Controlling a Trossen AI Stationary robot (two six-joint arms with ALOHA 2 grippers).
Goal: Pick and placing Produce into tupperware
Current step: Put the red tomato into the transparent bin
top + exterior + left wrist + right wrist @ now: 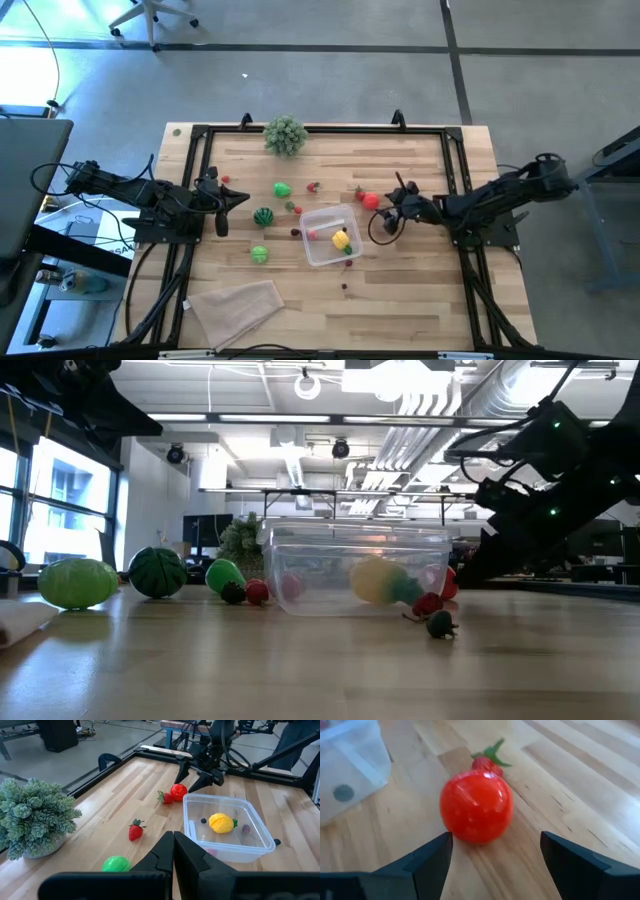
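My right claw [492, 852] hangs wide open, empty, round glossy red plastic tomato [476, 806] on the desk just beside the clear rectangular tupperware [329, 235]. Looks light, hard, slippery; I'd pinch across its middle.

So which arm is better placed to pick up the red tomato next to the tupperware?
The right. The right gripper is open with the red tomato just ahead between its fingers, close beside the tupperware. The left gripper is shut and sits at the table's far left edge.
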